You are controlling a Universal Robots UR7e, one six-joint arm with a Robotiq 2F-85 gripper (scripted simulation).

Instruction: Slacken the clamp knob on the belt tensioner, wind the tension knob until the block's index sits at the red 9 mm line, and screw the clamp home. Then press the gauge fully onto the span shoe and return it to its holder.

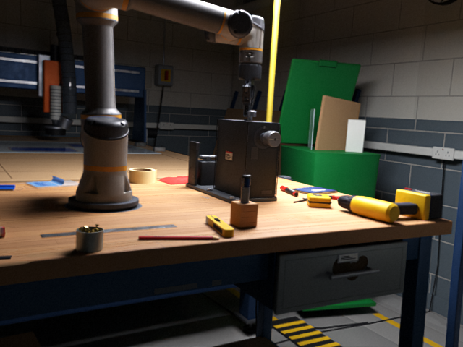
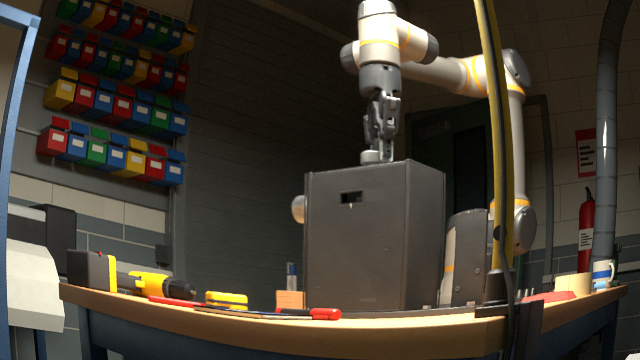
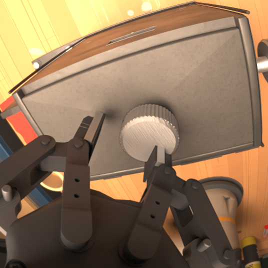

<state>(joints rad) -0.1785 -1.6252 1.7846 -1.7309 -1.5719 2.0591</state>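
The red 9 mm line and the block's index are hidden inside the dark tensioner housing (image 1: pixel 247 157). The knurled clamp knob (image 3: pixel 149 131) sits on top of the housing. My gripper (image 3: pixel 125 140) hangs straight down over it and is open. The tension knob (image 1: pixel 270 139) sticks out of the housing's side, towards the green box. The gauge (image 1: pixel 245 188) stands upright in its wooden holder (image 1: pixel 244 213) in front of the housing, near the bench's front edge.
Behind the housing stand a green box (image 1: pixel 329 166) and leaning boards (image 1: pixel 334 123). A yellow pole (image 1: pixel 273 59) rises beside my wrist. My arm's base (image 1: pixel 104 164) stands to the left. A yellow drill (image 1: pixel 374 208), screwdriver (image 1: pixel 288 191), utility knife (image 1: pixel 220 226) and tape roll (image 1: pixel 143 174) lie on the bench.
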